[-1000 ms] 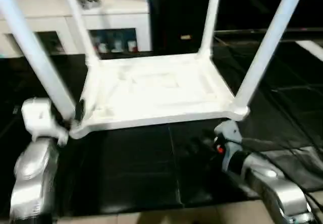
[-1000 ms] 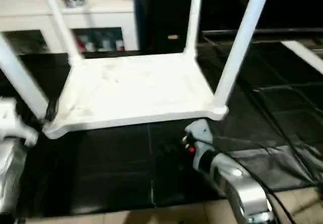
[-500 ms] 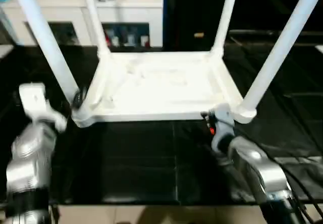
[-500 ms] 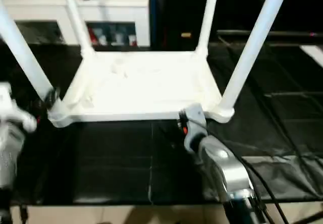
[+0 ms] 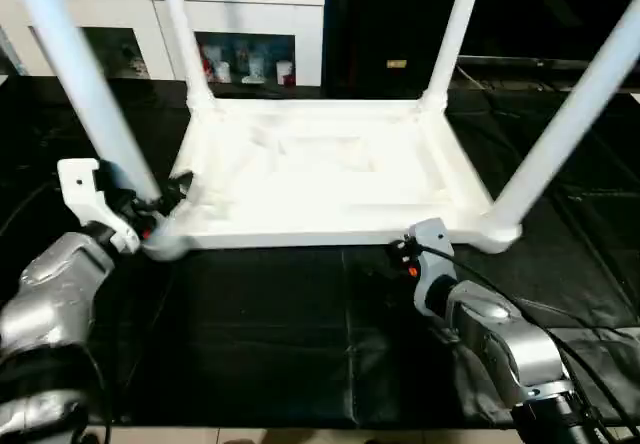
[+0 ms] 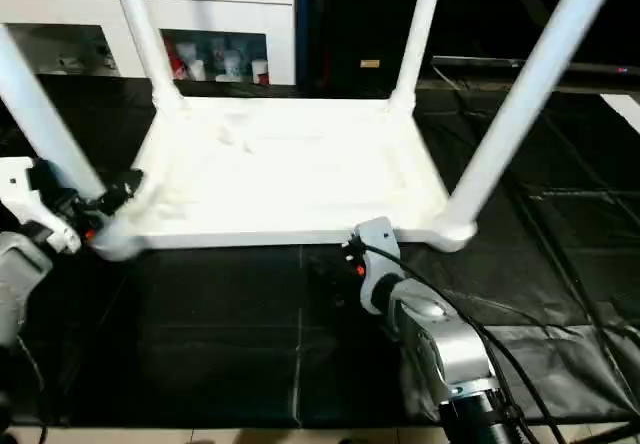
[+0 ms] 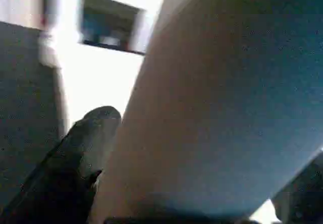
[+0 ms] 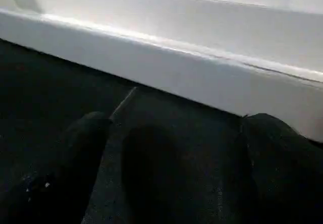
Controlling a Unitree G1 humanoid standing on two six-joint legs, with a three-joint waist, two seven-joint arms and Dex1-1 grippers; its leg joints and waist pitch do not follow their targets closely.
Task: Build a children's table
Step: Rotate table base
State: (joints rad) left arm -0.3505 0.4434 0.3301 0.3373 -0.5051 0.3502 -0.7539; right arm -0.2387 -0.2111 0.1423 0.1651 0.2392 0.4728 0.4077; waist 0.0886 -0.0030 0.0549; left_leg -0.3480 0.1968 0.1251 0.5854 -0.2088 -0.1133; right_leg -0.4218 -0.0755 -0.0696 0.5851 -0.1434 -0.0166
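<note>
Both arms have been brought to the children's table (image 5: 330,169): left hand (image 5: 160,202) spread around a stiff, light leg (image 5: 85,84), right hand (image 8: 166,171) released beside the rim.

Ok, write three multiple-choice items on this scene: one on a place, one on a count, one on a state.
1. Where does the white plastic table top lie?
A. Upside down on the black floor mat
B. On the white cabinet with glass doors
C. Leaning against a wall

2. How many white tube legs stand up from the top?
A. Two
B. Three
C. Four

3. How does the left gripper stand at the near left leg?
A. Shut, away from the leg
B. Open, fingers either side of the leg
C. Shut on a screwdriver

Answers: 1 A, its ribbed underside faces up on the mat. 2 C, one leg rises at each corner. 3 B, the left wrist view has the leg between two black fingers.
</note>
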